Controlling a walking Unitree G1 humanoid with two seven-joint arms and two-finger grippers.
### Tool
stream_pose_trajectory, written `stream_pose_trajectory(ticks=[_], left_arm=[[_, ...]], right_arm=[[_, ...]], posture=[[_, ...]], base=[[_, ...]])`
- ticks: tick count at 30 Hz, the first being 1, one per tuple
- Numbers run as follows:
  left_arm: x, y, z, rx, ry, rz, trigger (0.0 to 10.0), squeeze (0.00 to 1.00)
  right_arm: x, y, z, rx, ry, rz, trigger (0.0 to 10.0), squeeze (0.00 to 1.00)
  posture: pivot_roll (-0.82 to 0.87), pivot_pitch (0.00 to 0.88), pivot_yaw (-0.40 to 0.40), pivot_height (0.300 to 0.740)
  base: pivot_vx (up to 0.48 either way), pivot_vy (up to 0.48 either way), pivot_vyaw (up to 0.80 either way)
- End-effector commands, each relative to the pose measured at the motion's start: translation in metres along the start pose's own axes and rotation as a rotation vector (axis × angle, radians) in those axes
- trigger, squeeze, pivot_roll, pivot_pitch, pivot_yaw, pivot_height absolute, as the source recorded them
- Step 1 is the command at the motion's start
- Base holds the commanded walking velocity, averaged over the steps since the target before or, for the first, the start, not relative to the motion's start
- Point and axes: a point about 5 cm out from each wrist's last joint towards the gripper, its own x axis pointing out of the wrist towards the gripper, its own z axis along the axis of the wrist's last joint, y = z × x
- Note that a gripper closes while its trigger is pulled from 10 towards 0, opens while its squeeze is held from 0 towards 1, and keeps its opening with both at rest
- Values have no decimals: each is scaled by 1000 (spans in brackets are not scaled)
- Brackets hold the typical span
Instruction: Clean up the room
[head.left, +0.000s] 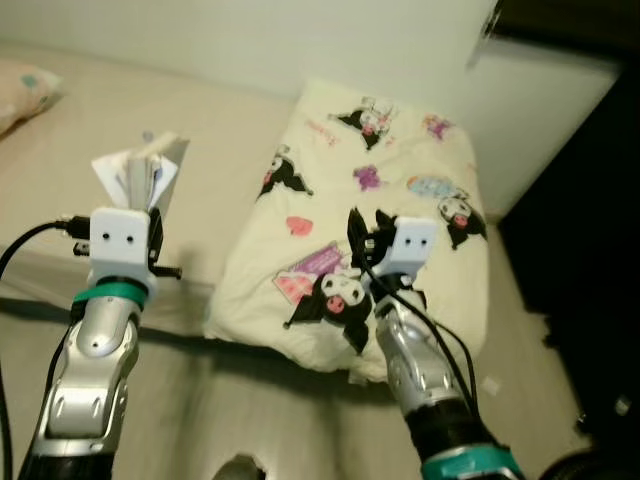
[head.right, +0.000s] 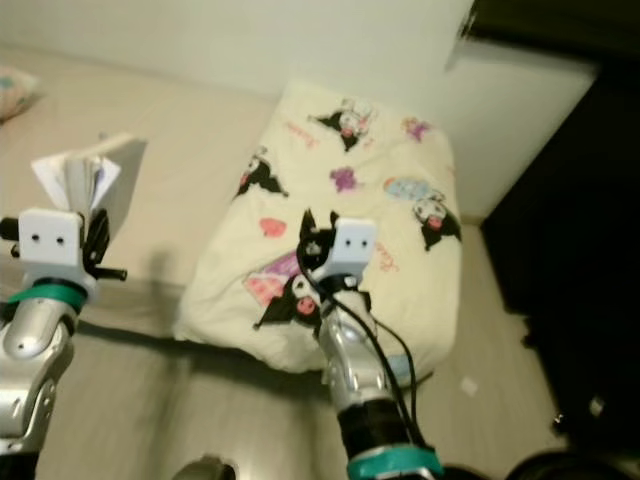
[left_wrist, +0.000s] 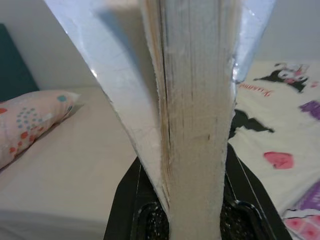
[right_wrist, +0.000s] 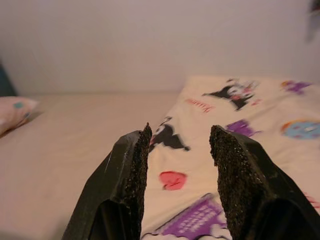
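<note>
Standing at the bed (head.left: 120, 130), both arms raised over its near edge. Pinching a book (head.left: 150, 172) upright in the left gripper (head.left: 140, 200), page block squeezed between the fingers, covers splaying; probably carrying it clear of the bed for putting away. Hovering right gripper (right_wrist: 177, 150) over the cartoon-print blanket (head.left: 390, 170) folded on the bed, fingers spread, holding nothing, idle for now.
</note>
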Motion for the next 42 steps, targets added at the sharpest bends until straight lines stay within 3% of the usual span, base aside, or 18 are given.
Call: stream_pose_trajectory(ticks=[1,4,42], left_arm=[[1,-3,4,-27,-10,-6,10000,0],[2,-1,3,-60,-3,8,10000,0],[0,1,-1,-39,11,16,10000,0]], right_arm=[[0,-2,0,-6,-1,-7,10000,0],[-1,-2,0,-7,-1,-7,10000,0],[-3,-1,-2,0,-3,-10,10000,0]], posture=[[229,5,-36,711],[229,5,-36,711],[225,16,-30,711]], base=[[0,0,0],[0,480,0],[0,480,0]])
